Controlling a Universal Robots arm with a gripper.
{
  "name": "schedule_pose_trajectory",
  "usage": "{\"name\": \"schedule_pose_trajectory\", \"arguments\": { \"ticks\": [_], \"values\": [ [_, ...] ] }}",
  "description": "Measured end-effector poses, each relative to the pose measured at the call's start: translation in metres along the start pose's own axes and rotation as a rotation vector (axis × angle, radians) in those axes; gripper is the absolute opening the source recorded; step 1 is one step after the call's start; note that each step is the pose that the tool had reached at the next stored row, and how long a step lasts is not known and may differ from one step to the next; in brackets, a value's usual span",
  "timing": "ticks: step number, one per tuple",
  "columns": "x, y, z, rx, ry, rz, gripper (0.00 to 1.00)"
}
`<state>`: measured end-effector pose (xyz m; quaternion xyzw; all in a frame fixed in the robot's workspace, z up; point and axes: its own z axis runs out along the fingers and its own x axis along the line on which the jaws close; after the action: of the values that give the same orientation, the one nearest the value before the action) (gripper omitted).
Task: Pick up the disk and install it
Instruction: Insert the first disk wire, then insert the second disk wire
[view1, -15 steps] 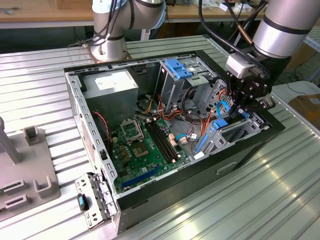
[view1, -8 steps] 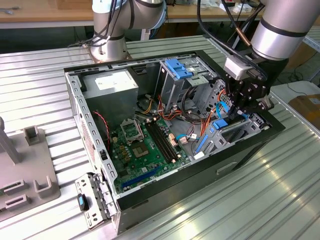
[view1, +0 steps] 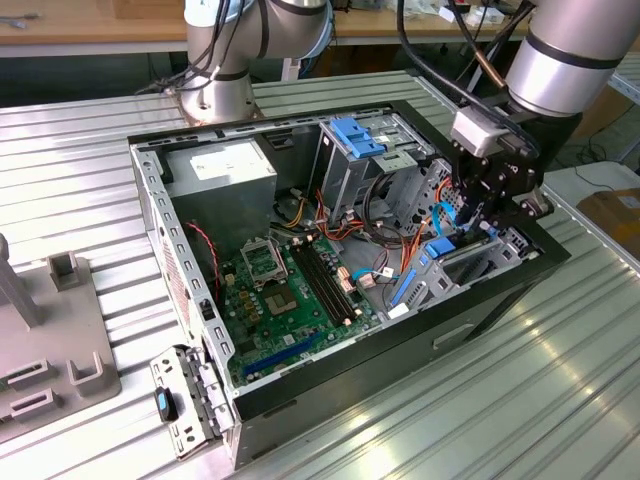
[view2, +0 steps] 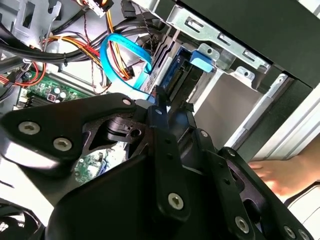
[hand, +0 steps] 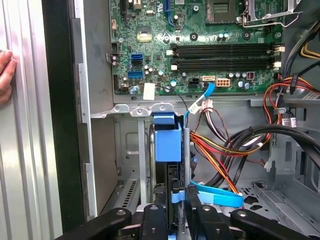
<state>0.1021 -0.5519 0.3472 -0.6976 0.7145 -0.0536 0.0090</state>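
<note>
Your arm reaches in from the exterior view's right, its silver forearm slanting down over the far corner of the open computer case (view1: 470, 330), which lies on the ribbed metal worktop (view1: 570, 400). The wrist is bent so that the claw (view1: 478, 215) points downward into the bay at that corner of the case. In both wrist views the claw (hand: 173, 210) (view2: 170, 102) is part open at the disk (hand: 167, 142), its two black fingers (hand: 154, 220) flanking the dark body of the drive. The disk (view2: 172, 75) stands on edge in its blue carrier, partly inside the metal slot beside the case wall, with the motherboard (hand: 200, 45) beyond it. In the exterior view the disk (view1: 440, 250) shows as a blue patch just below the claw, well apart from the fixed blue bracket (view1: 357, 135) on the silver drive cage. A light blue flat cable (hand: 215, 197) runs just beside the claw. A person's hand (hand: 5, 75) rests on the worktop outside the case wall.
</note>
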Motion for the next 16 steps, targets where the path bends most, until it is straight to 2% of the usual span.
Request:
{"name": "schedule_pose_trajectory", "arguments": {
  "ticks": [1,3,10,12,16],
  "values": [
    [0.0001,-0.0001,-0.0013,0.0,0.0,0.0,0.3],
    [0.0001,-0.0012,-0.0129,0.0,0.0,0.0,0.3],
    [0.0003,-0.0029,-0.0323,0.0,0.0001,0.0,0.3],
    [0.0005,-0.0031,-0.0348,0.0,0.0,0.0,0.3],
    [0.0006,-0.0031,-0.0355,0.0,0.0001,0.0,0.3]
  ]
}}
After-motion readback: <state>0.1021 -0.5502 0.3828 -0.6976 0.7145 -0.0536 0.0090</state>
